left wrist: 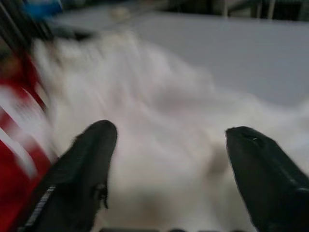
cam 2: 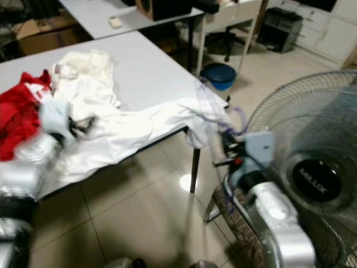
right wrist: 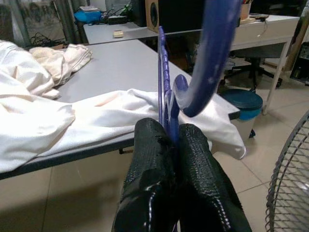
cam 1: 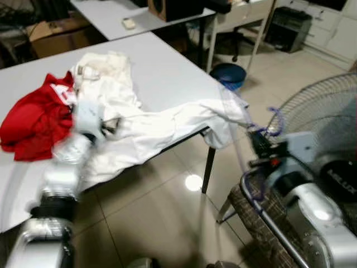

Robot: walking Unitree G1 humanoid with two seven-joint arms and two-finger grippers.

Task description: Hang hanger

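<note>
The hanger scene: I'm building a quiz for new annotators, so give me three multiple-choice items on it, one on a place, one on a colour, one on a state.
1. Where does the white garment lie?
A. on the floor
B. on the grey table, one end drooping over its edge
C. over the fan

2. What colour is the hanger in the right gripper?
A. blue-purple
B. green
C. black

3. How are the left gripper's fingers?
A. shut on the red cloth
B. shut on the hanger
C. open, over the white garment

Answers:
1 B, the cloth spreads across the grey table and hangs past its near corner.
2 A, the right wrist view shows a blue-purple hook and stem between the shut fingers.
3 C, the left wrist view shows the two fingers wide apart above white cloth.
</note>
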